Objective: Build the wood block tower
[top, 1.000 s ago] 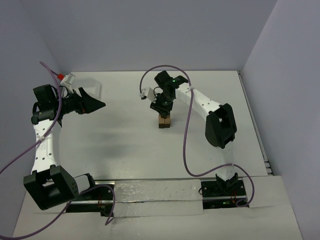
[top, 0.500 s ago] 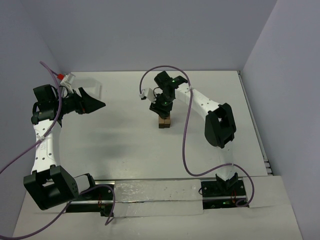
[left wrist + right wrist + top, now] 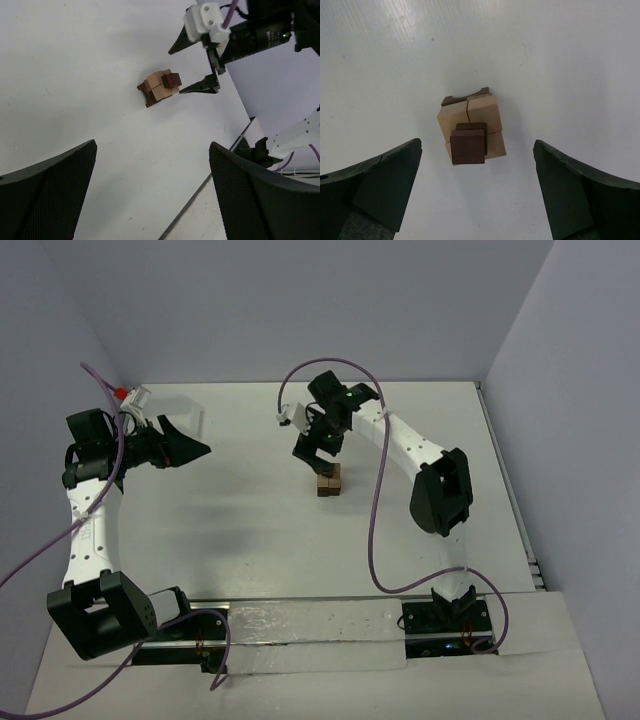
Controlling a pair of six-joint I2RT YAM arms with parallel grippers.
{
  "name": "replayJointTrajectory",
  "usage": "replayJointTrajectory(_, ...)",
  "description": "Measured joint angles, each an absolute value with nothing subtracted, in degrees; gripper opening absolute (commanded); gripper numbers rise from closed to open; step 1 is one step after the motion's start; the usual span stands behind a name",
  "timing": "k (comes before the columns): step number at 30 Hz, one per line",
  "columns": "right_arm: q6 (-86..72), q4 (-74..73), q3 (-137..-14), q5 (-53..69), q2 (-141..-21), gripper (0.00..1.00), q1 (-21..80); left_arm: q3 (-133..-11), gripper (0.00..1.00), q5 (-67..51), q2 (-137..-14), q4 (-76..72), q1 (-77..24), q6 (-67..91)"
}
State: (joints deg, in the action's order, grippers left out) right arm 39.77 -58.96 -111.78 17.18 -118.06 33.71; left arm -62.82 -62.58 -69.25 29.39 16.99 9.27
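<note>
Tower (image 3: 329,481) of tan and dark brown blocks stood on the white bench (image 3: 230,510), near its middle and a little toward the far wall, directly under the wrist of the right arm (image 3: 400,445). Right jaws hung spread wide just above it, one finger to each side, touching no block and holding nothing. The right wrist view looked straight down between the two fingers (image 3: 375,185) onto the stack. Tan blocks (image 3: 482,111) made a square layer, two by two, and a single dark brown block (image 3: 467,146) sat on top, toward the lower left of the layer in that view rather than centred. A sliver of darker wood (image 3: 465,98) showed beneath the tan layer at its far edge. How many blocks lay lower down could not be told. The left arm (image 3: 90,510) was well apart at the left side of the bench, its jaws also wide and empty, pointing across toward the tower. A purple cable (image 3: 375,530) looped along the right arm.
</note>
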Motion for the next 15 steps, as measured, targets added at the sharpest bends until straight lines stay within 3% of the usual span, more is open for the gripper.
replayJointTrajectory(8,30.6,-54.9,-114.0,14.4,-107.6,1.0,33.2,-67.4,0.99,-50.3,-70.5,33.9,16.6,4.2)
replayJointTrajectory(15,18.5,-45.0,-100.1,12.1,-90.4,1.0,24.1,-67.7,0.99,-36.9,-72.7,36.6,15.0,-0.2)
